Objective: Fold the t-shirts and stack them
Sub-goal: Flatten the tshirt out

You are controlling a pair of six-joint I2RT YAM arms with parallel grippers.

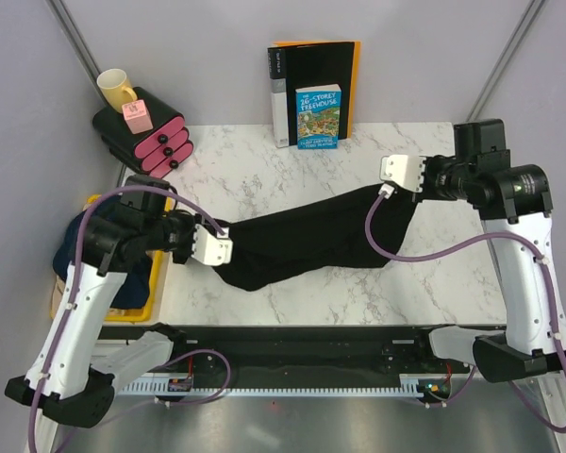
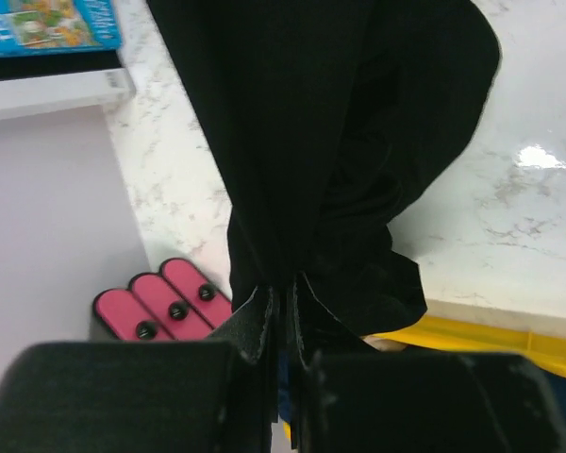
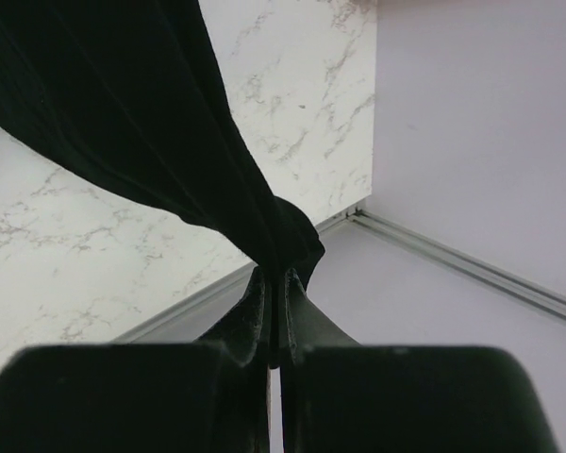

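A black t-shirt (image 1: 311, 238) hangs stretched between my two grippers above the marble table (image 1: 264, 170). My left gripper (image 1: 228, 243) is shut on its left end; in the left wrist view the cloth (image 2: 340, 142) bunches between the jaws of that gripper (image 2: 283, 297). My right gripper (image 1: 387, 192) is shut on the right end, and the cloth (image 3: 141, 113) is pinched at that gripper's tips (image 3: 275, 278). A dark blue t-shirt (image 1: 123, 269) lies in a yellow bin (image 1: 132, 311) at the left, under my left arm. A bit of the tan shirt shows under it.
A black binder with an orange back (image 1: 316, 90) and a blue book (image 1: 318, 117) stand at the table's back edge. A black and pink rack (image 1: 151, 137) with a yellow mug (image 1: 117, 88) sits at the back left. The rack (image 2: 165, 302) also shows in the left wrist view.
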